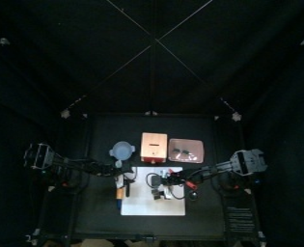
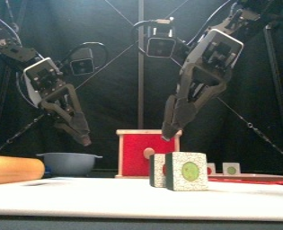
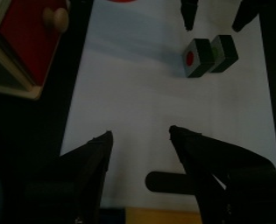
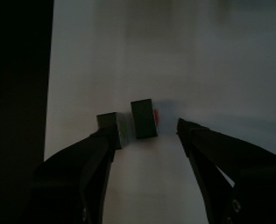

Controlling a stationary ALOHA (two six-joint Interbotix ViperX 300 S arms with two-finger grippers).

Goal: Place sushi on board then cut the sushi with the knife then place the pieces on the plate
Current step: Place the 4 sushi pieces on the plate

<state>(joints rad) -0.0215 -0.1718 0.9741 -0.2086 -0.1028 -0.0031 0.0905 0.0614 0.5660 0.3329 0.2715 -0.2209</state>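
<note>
I'm working a robotics lab booth: black curtains (image 1: 64, 68) enclose the small black tabletop (image 1: 102, 217), with a left arm (image 1: 77, 170) and a right arm (image 1: 227, 170) flanking it.

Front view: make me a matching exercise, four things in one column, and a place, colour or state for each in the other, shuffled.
Things
1. sushi pieces
2. bowl
3. box
4. right end effector

Descriptions
A. blue-grey, left of the box
B. open, in the air over the sushi
C. standing on the white board
D. red front, behind the sushi

Pairs: 1-C, 2-A, 3-D, 4-B
</note>
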